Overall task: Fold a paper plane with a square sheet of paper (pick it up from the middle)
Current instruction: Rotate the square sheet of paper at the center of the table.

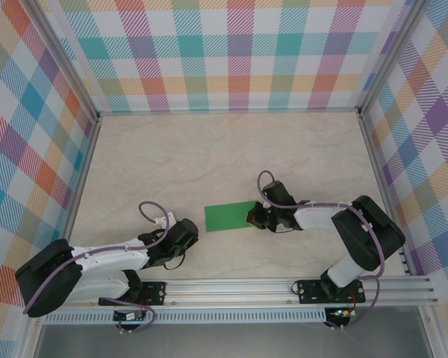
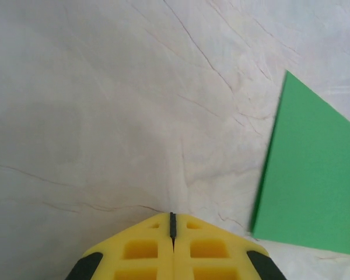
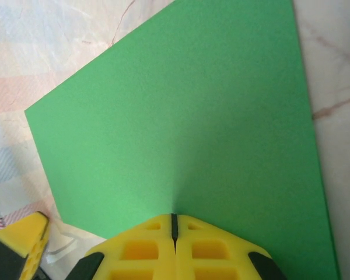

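Holding clenched right gripper [image 3: 174, 217] over paper; hovering left gripper [image 2: 172, 216], clenched and empty, over counter [image 2: 105, 116] beside paper.

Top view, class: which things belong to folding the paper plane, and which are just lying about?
Job: square sheet of paper; right gripper, shut over it; left gripper, shut, nearby.
Surroundings: table; checked walls.

Round me: pale marble-look tabletop [image 1: 172, 156], plaid walls [image 1: 231, 52].
Walls on 3 sides, multicolour check, w/ metal corner posts [image 1: 60, 56]; aluminium rail [image 1: 231, 287] runs along my near edge, tabletop veined w/ thin brownish lines.
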Robot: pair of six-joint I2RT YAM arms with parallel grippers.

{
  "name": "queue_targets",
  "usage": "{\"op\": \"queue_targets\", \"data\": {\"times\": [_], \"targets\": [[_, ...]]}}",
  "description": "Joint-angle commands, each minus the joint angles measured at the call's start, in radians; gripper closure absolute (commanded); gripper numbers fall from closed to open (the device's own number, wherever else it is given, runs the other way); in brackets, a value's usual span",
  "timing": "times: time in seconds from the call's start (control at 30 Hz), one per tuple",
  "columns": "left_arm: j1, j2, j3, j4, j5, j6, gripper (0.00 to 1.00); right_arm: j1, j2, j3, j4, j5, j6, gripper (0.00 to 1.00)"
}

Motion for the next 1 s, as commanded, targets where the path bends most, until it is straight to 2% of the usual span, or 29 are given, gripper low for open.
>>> {"op": "queue_targets", "data": {"times": [0.0,0.13,0.17,0.23,0.43,0.63,0.8,0.97], "targets": [[0.056,-0.043,0.089,-0.177,-0.018,0.154,1.00,-0.009,-0.021,0.050,-0.205,0.085,-0.098,1.00],[0.184,-0.044,0.192,-0.295,0.096,0.268,1.00,0.026,-0.025,0.173,-0.279,0.080,-0.151,0.98],[0.218,-0.036,0.220,-0.316,0.124,0.299,0.97,0.041,-0.008,0.211,-0.296,0.082,-0.158,0.96],[0.274,-0.015,0.271,-0.355,0.162,0.348,0.89,0.073,0.042,0.281,-0.307,0.080,-0.162,0.91],[0.415,0.067,0.367,-0.426,0.243,0.431,0.53,0.176,0.264,0.533,-0.380,0.097,-0.154,0.74],[0.498,0.085,0.381,-0.472,0.247,0.447,0.30,0.229,0.420,0.696,-0.447,0.097,-0.161,0.70],[0.518,0.076,0.379,-0.511,0.218,0.456,0.18,0.270,0.473,0.727,-0.512,0.077,-0.207,0.70],[0.520,0.069,0.379,-0.532,0.206,0.474,0.10,0.300,0.401,0.584,-0.560,0.007,-0.404,0.70]]}}
